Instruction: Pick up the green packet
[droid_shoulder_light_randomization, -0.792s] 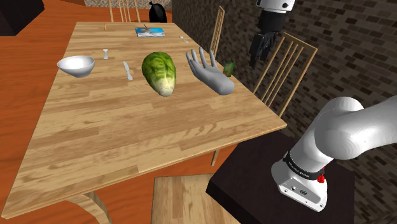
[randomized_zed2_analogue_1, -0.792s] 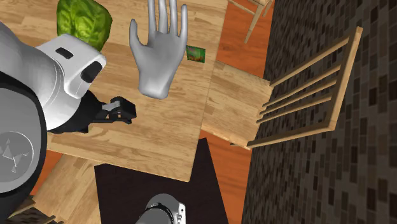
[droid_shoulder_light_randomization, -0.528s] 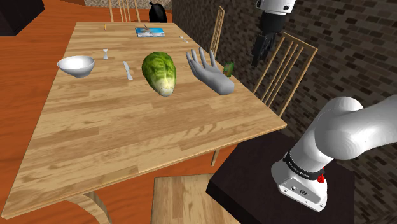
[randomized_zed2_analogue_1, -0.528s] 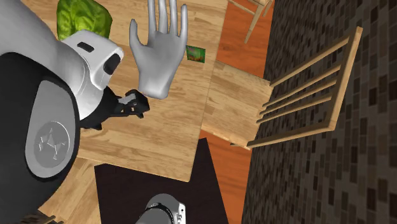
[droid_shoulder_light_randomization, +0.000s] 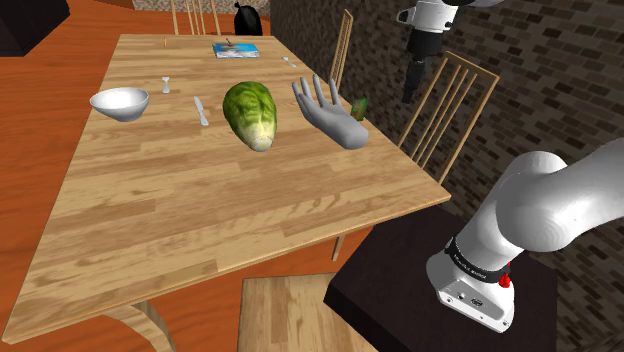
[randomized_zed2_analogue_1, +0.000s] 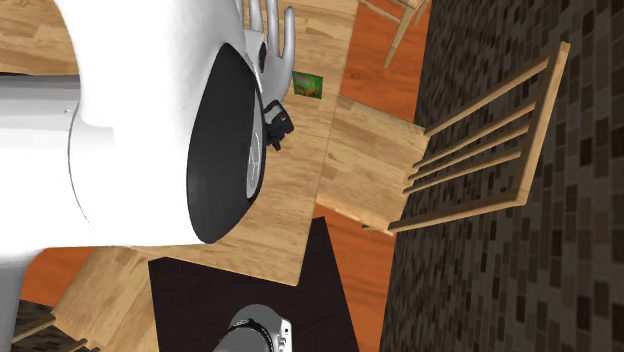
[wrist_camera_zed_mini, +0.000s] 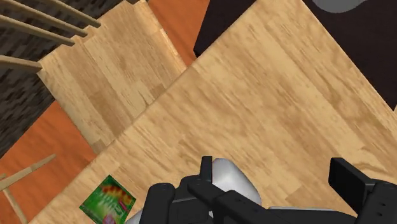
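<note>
Just beside the fingers of a grey model hand (droid_shoulder_light_randomization: 335, 120), the green packet (wrist_camera_zed_mini: 107, 200) lies flat on the wooden table (droid_shoulder_light_randomization: 180, 210), close to the table edge that faces a slatted wooden chair (droid_shoulder_light_randomization: 445, 105). Its face is green with a red and yellow patch. In the wrist view the gripper (wrist_camera_zed_mini: 277, 175) hangs above the table with its two black fingers spread apart. The rounded wrist end of the model hand shows between them, untouched. The packet sits off to one side of the fingers, not between them. In the shoulder view the gripper is high over the chair back, well apart from the packet. Farther along the table lie a green cabbage (droid_shoulder_light_randomization: 250, 115) and a white bowl (droid_shoulder_light_randomization: 120, 102).
</note>
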